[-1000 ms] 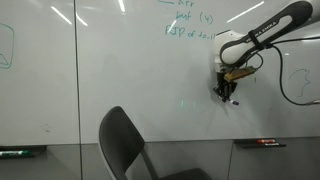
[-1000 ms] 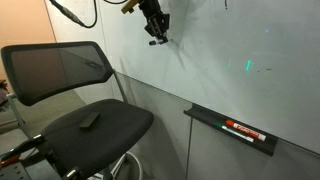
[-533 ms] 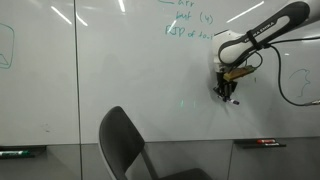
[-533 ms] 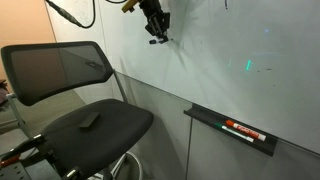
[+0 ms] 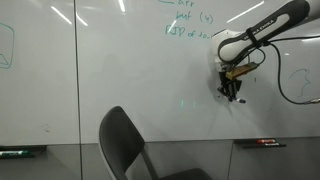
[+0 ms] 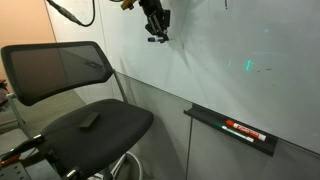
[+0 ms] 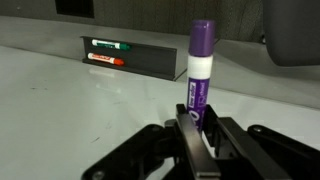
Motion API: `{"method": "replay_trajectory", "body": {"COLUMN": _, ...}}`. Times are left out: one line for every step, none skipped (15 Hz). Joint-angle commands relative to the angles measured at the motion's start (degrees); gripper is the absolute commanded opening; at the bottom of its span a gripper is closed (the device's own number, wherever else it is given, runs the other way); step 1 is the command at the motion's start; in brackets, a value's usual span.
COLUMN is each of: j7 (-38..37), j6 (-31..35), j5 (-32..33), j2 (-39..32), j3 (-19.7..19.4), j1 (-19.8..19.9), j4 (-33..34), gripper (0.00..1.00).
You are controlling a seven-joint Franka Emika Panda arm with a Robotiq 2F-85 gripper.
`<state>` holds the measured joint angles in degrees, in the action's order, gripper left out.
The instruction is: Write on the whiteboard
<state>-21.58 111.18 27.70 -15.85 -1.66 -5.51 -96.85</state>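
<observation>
In both exterior views your whiteboard (image 5: 120,70) (image 6: 230,50) stands upright, a glossy white wall-wide surface. Green handwriting (image 5: 188,20) sits near its top, a faint green mark (image 6: 250,67) lies lower, and light streaks (image 5: 62,14) reflect off it.

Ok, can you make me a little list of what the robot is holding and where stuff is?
holding: purple marker, pinched in the gripper
board: whiteboard, green writing near the top
marker touching board: cannot tell
tray: tray on the board with a green marker and a red marker
chair: black chair in front of the board
</observation>
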Motion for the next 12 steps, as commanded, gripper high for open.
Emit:
{"method": "replay_trajectory", "body": {"j7": -1.39, "j6": -0.18, "j5": 0.83, "j2": -0.62, "j3": -1.27, "j1": 0.32, "j4": 0.64, "gripper": 0.12}}
{"method": "replay_trajectory", "body": {"j7": -1.42, "j6": 0.52, "j5": 0.58, "j2": -0.76, "j3": -1.57, "j1": 0.62, "j4": 0.54, "gripper": 0.12}}
{"method": "replay_trajectory", "body": {"j7": -1.53, "j6": 1.05, "j5": 0.44, "j2": -1.14, "j3": -1.95, "j1": 0.93, "j4": 0.64, "gripper": 0.12}}
{"method": "replay_trajectory", "body": {"j7": -1.74, "j6": 1.40, "j5": 0.43, "j2": -1.46, "j3": -2.29, "j1": 1.13, "j4": 0.69, "gripper": 0.12}}
{"method": "replay_trajectory", "body": {"j7": -1.94, "j6": 1.95, "j5": 0.48, "j2": -1.92, "j3": -2.64, "j1": 1.36, "j4": 0.89, "gripper": 0.12}}
{"method": "replay_trajectory", "body": {"j7": -2.19, "j6": 2.46, "j5": 0.55, "j2": -2.39, "j3": -2.92, "j1": 1.51, "j4": 1.11, "gripper": 0.12}}
{"method": "replay_trajectory", "body": {"j7": -2.39, "j6": 2.73, "j5": 0.68, "j2": -2.85, "j3": -3.15, "j1": 1.54, "j4": 1.43, "gripper": 0.12}}
{"method": "replay_trajectory", "body": {"j7": -2.47, "j6": 3.22, "j5": 0.73, "j2": -3.12, "j3": -3.35, "j1": 1.57, "j4": 1.56, "gripper": 0.12}}
{"method": "replay_trajectory", "body": {"j7": -3.04, "j6": 3.40, "j5": 0.92, "j2": -3.22, "j3": -3.51, "j1": 1.46, "j4": 1.57, "gripper": 0.12}}
{"method": "replay_trajectory", "body": {"j7": -3.54, "j6": 3.55, "j5": 1.03, "j2": -3.22, "j3": -3.57, "j1": 1.36, "j4": 1.59, "gripper": 0.12}}
{"method": "replay_trajectory", "body": {"j7": -4.08, "j6": 3.77, "j5": 1.27, "j2": -3.19, "j3": -3.62, "j1": 1.27, "j4": 1.66, "gripper": 0.12}}
{"method": "replay_trajectory", "body": {"j7": -4.69, "j6": 4.12, "j5": 1.63, "j2": -3.14, "j3": -3.69, "j1": 1.15, "j4": 1.67, "gripper": 0.12}}
